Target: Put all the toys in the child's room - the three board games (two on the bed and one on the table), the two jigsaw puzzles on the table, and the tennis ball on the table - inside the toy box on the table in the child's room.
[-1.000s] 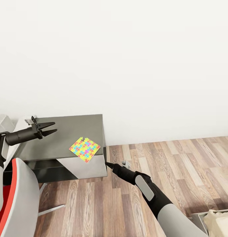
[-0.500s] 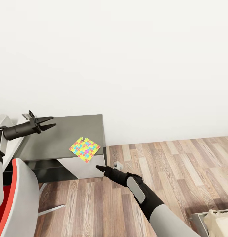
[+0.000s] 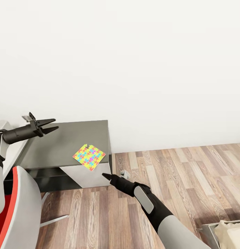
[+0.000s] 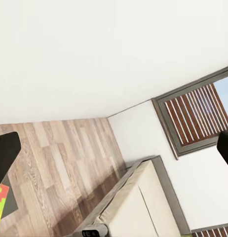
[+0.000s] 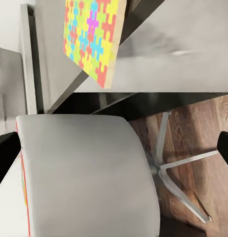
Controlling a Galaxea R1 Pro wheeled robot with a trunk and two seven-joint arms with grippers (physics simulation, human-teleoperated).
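One jigsaw puzzle (image 3: 89, 157), a thin sheet of yellow, pink, blue and green pieces, lies near the front right corner of the table's dark grey section (image 3: 61, 147). My left gripper (image 3: 52, 125) hovers open above the table's left part, well left of the puzzle. My right gripper (image 3: 105, 176) is low, just off the table's right front corner and below the puzzle. The right wrist view shows its fingers (image 5: 6, 153) wide apart, with the puzzle (image 5: 92, 37) ahead. The toy box, board games and tennis ball are out of view.
A red chair with a grey back (image 3: 16, 207) stands at the table's front left, its metal legs (image 5: 185, 163) on the wood floor. A corner of the bed (image 3: 230, 233) sits at the lower right. A white wall runs behind the table.
My right gripper has moved left, closer to the table's front corner. The left gripper has risen a little and drifted left. The puzzle has not moved.
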